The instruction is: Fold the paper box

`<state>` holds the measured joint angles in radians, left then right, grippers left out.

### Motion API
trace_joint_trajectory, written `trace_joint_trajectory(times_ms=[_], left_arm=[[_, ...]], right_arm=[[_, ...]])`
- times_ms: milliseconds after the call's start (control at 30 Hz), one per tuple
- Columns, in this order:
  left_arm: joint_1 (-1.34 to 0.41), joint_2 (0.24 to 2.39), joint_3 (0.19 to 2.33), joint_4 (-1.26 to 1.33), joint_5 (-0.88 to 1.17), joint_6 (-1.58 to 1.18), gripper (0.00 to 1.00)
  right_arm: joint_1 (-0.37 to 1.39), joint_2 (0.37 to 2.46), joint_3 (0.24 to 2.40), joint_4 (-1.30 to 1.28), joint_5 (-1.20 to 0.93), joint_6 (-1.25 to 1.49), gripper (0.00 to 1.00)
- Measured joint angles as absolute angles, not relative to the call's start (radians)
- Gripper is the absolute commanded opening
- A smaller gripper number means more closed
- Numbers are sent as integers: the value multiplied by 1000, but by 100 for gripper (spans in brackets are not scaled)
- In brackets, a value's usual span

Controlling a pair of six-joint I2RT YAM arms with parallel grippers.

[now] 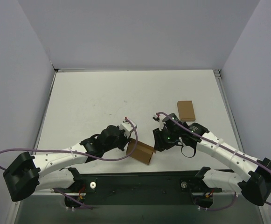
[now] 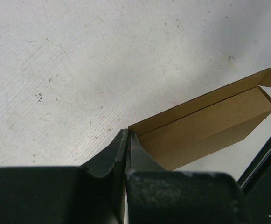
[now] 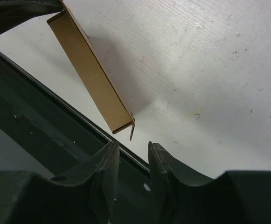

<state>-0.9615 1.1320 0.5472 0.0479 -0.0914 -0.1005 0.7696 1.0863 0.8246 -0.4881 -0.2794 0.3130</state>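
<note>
left fingers [image 2: 108, 157] hide paper box [image 2: 205, 123] corner

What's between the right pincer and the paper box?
Only bare table separates the right pincer from the paper box; right wrist view shows it.

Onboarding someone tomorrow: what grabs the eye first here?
The partly folded paper box is front-centre, with the left pincer clamped on its corner. The right pincer is open just short of the box's other end. A plain cardboard rectangle lies farther back on the right.
</note>
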Motion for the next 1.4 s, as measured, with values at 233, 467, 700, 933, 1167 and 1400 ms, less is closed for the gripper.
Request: trace_joint_trajectory(times_ms=[233,467,700,933,1167,1400], left_arm=[[-962,1120,547,36,-102,-101,0],[-961,1113,547,31,-106,-101,0],[-961,1108,547,29,-109,-101,0],[-962,1103,547,25,-110,-102,0],[-962,1103,547,25,-120,-108,0],[-962,1103,547,24,-120,-111,0]], right_arm=[[795,1137,825,-473,-278,334,28],[817,1162,825,-464,-278,354,27],[847,1183,825,-433,-278,384,23],[859,1202,825,-423,-271,408,18],[865,1205,825,-426,-246,424,17],[867,1208,825,-430,-239,431,17]])
